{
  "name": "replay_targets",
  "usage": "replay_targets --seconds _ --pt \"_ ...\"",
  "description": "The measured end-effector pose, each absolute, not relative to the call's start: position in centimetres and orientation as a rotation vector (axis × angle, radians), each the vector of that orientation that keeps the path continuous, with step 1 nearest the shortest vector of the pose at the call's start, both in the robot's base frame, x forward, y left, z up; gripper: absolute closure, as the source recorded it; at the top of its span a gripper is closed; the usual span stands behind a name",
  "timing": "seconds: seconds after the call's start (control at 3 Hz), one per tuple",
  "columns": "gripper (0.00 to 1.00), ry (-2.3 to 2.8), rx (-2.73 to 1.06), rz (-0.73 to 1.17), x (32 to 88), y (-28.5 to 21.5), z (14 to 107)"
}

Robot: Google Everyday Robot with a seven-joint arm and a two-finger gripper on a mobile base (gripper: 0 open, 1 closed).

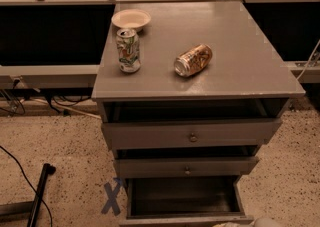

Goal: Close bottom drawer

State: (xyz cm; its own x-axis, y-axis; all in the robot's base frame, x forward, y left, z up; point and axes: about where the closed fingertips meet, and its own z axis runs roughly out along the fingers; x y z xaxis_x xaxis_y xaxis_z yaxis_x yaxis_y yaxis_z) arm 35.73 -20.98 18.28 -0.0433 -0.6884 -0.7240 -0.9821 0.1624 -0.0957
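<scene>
The grey cabinet (200, 78) has all three drawers pulled out. The bottom drawer (185, 198) is the lowest and narrowest and stands the farthest open, showing its dark inside. Its front runs along the picture's bottom edge (185, 219), and its knob is out of view. Only a sliver of my gripper (226, 224) shows at the bottom edge, at the right end of that drawer's front. A pale part of my arm (263, 221) is just to its right.
On the cabinet top stand a white bowl (131, 19), an upright can (128, 50) and a can lying on its side (193, 60). A blue X (113, 197) marks the floor left of the bottom drawer. A black pole (39, 196) and cables lie at the left.
</scene>
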Motion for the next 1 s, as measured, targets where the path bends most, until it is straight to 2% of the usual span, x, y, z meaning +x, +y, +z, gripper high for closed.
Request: replay_targets --seconds 1.0 --pt "1.0 1.856 -1.45 0.425 38.1 -22.0 14.9"
